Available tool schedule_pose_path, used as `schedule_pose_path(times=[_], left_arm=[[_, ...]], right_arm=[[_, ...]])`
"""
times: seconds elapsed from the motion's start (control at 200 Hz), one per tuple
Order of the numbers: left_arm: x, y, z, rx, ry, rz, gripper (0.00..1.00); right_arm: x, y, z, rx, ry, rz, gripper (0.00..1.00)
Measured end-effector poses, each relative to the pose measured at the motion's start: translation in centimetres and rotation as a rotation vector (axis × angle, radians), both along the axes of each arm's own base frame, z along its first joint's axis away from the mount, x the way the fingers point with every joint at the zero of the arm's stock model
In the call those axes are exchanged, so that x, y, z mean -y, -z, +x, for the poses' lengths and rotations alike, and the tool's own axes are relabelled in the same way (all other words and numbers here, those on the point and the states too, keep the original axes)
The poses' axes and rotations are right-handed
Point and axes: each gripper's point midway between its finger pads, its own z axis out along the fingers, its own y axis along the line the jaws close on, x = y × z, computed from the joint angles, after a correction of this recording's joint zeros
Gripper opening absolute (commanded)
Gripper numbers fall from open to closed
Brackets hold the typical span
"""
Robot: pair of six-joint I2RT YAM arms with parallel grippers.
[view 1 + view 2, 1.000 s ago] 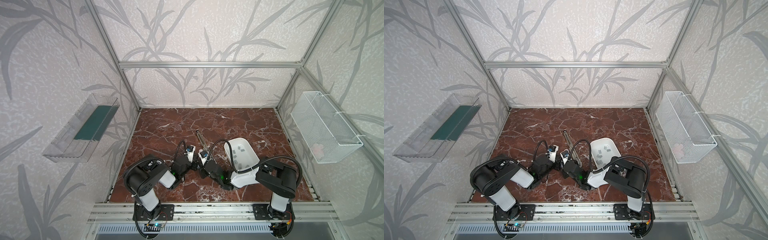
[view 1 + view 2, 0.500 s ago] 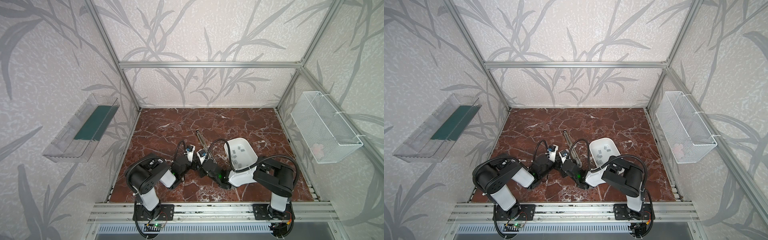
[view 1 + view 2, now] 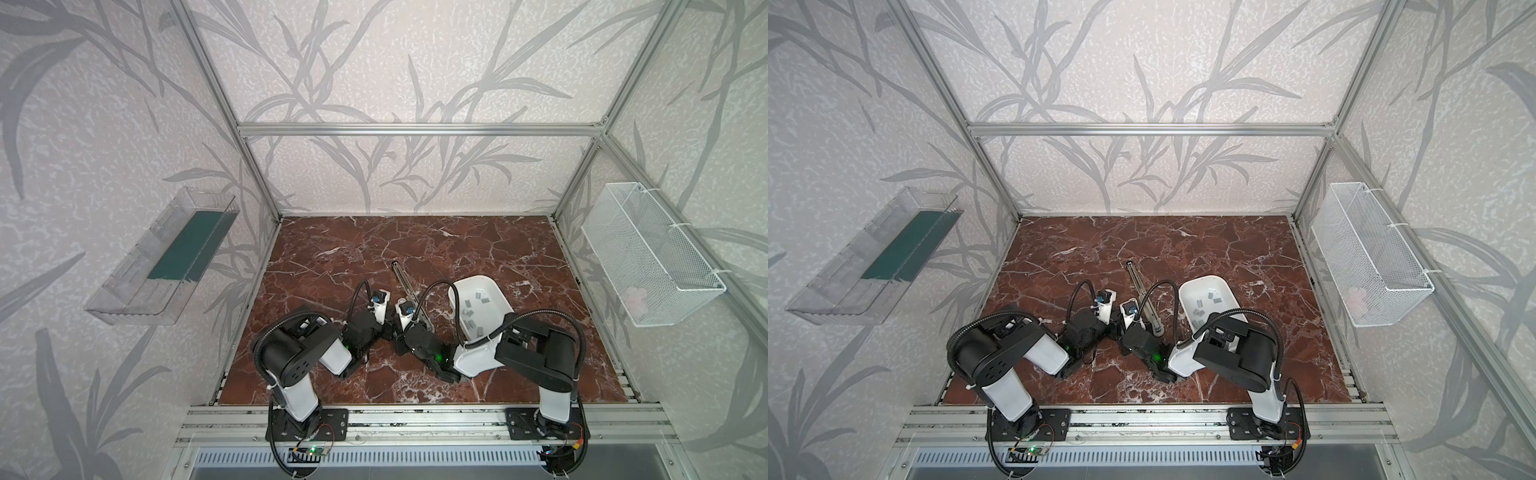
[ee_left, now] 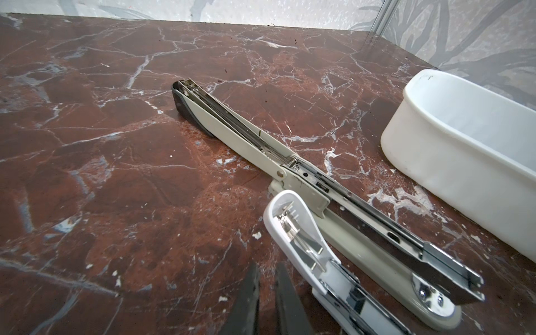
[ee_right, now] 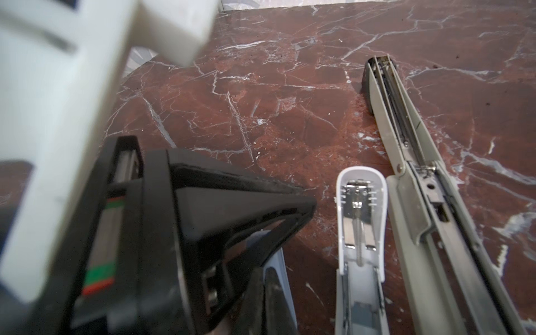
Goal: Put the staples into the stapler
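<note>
The staples [image 3: 478,297] lie as several small grey strips in a white tray [image 3: 456,291] right of centre, seen in both top views [image 3: 1211,297]. A long grey stapler [image 4: 255,136] lies opened flat on the marble, its track facing up [image 5: 406,136]. Beside it a small white stapler [image 4: 300,240] also lies open [image 5: 361,229]. My left gripper [image 4: 267,300] is shut and empty, just left of the small stapler. My right gripper [image 5: 262,301] is shut close behind the left one, a pale blue-white piece [image 5: 283,278] right beside its fingers. The two grippers meet at front centre [image 3: 392,330].
The tray's white wall [image 4: 452,150] stands close to the right of the long stapler. A clear bin with a green pad [image 3: 166,257] hangs on the left wall, and a white wire basket [image 3: 648,257] on the right wall. An aluminium rail [image 3: 415,415] borders the front.
The right arm has shifted slightly left, closer to the left gripper. The left arm has barely moved.
</note>
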Motion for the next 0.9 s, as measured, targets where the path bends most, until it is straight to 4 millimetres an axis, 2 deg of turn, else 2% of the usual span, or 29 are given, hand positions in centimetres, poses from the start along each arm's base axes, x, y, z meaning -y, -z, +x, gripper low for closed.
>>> schedule_pose_path(times=[0.3, 0.485, 0.655, 0.725, 0.79, 0.905], left_arm=[[-0.6, -0.2, -0.6, -0.061, -0.003, 0.038, 0.25], [-1.2, -0.6, -0.4, -0.116, -0.021, 0.092, 0.39], [-1.5, -2.5, 0.0, -0.111, -0.047, 0.092, 0.47], [-1.8, -3.4, 0.3, -0.102, -0.073, 0.084, 0.48], [-2.0, -4.0, 0.6, -0.098, -0.094, 0.080, 0.53], [-2.3, -4.9, 1.0, -0.104, -0.128, 0.066, 0.59]], right_arm=[[0.0, -0.8, -0.2, -0.007, -0.022, -0.088, 0.18], [0.3, -1.6, -0.3, 0.004, -0.041, -0.155, 0.24], [1.0, -3.3, -0.4, 0.025, -0.039, -0.170, 0.29], [1.6, -4.4, -0.5, 0.040, -0.030, -0.156, 0.29], [2.3, -5.1, -0.6, 0.051, -0.017, -0.145, 0.29], [3.3, -5.0, -0.6, 0.051, 0.001, -0.151, 0.29]])
